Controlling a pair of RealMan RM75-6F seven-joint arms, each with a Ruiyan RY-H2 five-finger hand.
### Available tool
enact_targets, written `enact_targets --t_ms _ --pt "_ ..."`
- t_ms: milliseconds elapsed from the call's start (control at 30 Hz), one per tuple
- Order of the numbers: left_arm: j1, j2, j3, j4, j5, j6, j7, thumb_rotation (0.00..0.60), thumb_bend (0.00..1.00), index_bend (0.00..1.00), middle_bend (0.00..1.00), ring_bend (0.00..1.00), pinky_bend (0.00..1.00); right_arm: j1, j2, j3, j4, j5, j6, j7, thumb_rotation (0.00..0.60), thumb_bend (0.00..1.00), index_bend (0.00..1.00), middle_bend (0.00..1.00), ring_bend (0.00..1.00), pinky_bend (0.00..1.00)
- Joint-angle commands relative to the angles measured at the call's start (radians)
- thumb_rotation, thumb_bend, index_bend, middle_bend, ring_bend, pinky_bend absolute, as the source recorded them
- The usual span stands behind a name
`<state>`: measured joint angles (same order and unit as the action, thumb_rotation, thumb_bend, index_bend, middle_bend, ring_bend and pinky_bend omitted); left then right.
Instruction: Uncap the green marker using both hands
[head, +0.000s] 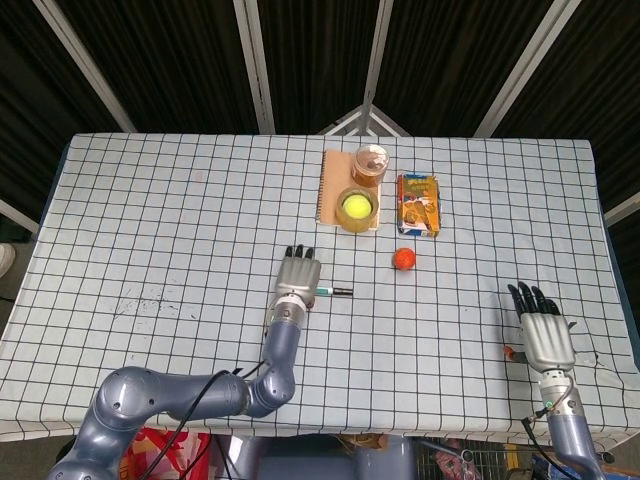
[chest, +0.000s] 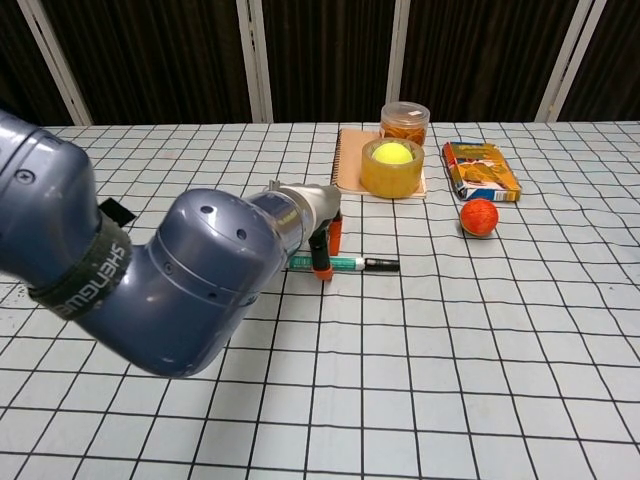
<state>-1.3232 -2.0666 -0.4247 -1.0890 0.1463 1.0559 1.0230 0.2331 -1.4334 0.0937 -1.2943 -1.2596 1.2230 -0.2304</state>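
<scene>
The left hand (head: 297, 277) sat over the green marker (chest: 345, 263) without clearly grasping it, so it needed a firm hold first, while the right hand (head: 543, 333) waited open.

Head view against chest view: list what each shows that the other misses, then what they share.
Only the head view shows the right robot hand, fingers spread, low at the table's right edge, holding nothing. Only the chest view shows the left robot hand's orange-tipped fingers reaching down at the green marker, with the arm's big joints filling the foreground. Both show the left robot hand, marker, orange ball, tape roll and snack box.
</scene>
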Motion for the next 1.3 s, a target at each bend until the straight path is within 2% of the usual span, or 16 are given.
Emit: enact_targets --t_ms 33,400,967,1300 --pt "0.001 -0.005 -0.005 0.003 0.004 -0.001 0.007 0.600 0.42 0.48 0.09 0.00 0.00 0.000 -0.003 0.001 0.004 0.001 -0.002 0.003 0.600 0.17 0.09 0.07 0.05 0.18" --pt "0.006 -0.020 -0.027 0.008 0.018 0.005 0.033 0.600 0.47 0.53 0.12 0.00 0.00 -0.003 -0.017 0.000 0.035 0.004 -0.010 0.020 0.600 0.17 0.09 0.07 0.05 0.18" --pt "0.025 -0.033 -0.044 0.019 0.046 0.013 0.046 0.600 0.48 0.56 0.13 0.00 0.00 -0.009 -0.023 -0.001 0.051 -0.003 -0.008 0.030 0.600 0.17 0.10 0.07 0.05 0.18" --pt "0.070 0.014 -0.066 -0.077 0.095 0.058 -0.006 0.600 0.48 0.59 0.16 0.00 0.00 -0.008 -0.010 0.005 0.018 -0.011 0.006 0.007 0.600 0.17 0.11 0.07 0.05 0.18"
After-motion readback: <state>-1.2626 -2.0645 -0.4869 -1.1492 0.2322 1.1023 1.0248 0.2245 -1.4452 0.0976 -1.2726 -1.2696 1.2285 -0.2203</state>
